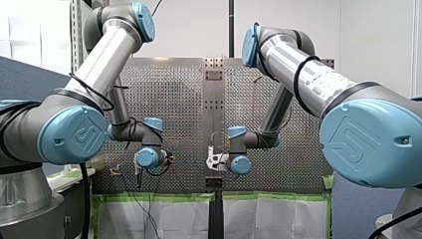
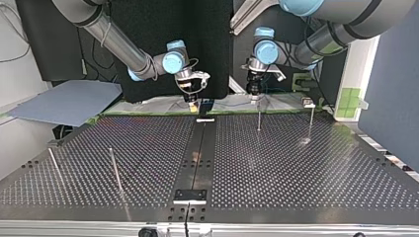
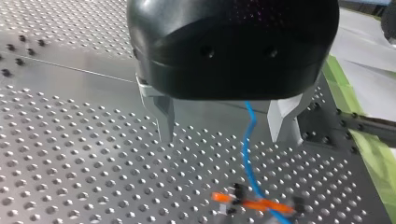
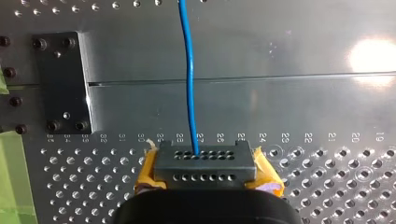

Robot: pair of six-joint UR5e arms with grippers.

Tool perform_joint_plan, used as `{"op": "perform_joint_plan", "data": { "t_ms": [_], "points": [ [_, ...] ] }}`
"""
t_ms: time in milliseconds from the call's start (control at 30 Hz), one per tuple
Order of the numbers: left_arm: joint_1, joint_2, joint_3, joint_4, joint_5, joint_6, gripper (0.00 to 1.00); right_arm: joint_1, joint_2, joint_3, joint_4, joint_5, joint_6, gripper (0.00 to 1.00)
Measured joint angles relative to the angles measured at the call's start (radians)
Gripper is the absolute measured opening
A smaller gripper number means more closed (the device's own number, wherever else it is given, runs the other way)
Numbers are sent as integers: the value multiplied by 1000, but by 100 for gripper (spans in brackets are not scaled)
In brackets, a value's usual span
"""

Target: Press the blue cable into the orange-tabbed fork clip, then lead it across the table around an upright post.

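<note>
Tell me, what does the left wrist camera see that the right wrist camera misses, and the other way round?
Only the left wrist view shows the orange-tabbed fork clip, ahead of my open left gripper. Only the right wrist view shows my right gripper, yellow-padded, shut on a dark grey block that the blue cable runs into, and a dark screwed plate beside the cable. Both show that cable and the perforated table.

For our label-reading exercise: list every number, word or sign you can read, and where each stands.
"24 23 22 21 20 19": printed in a row on the table.
Rest of that row: blurred or partly hidden.
Lettering on my right arm: too small to read.
</note>
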Motion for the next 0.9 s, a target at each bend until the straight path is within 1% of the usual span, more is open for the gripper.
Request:
{"op": "perform_joint_plan", "data": {
  "t_ms": [100, 267, 400, 733, 900],
  "points": [
    [-9, -30, 17, 3, -26, 7, 100, 0, 0, 0, 1, -2, 0, 0],
    [-24, -83, 55, -20, -77, 26, 100, 0, 1, 0, 1, -3, -1, 0],
    [-36, -115, 74, -31, -101, 36, 100, 0, 1, 0, 1, -3, -2, 0],
    [-64, -126, 103, -34, -121, 40, 100, 0, 2, 0, 0, -3, -3, 0],
    [-81, -126, 131, -55, -133, 47, 100, 0, 3, 0, 0, -3, -4, 0]
  ]
}}
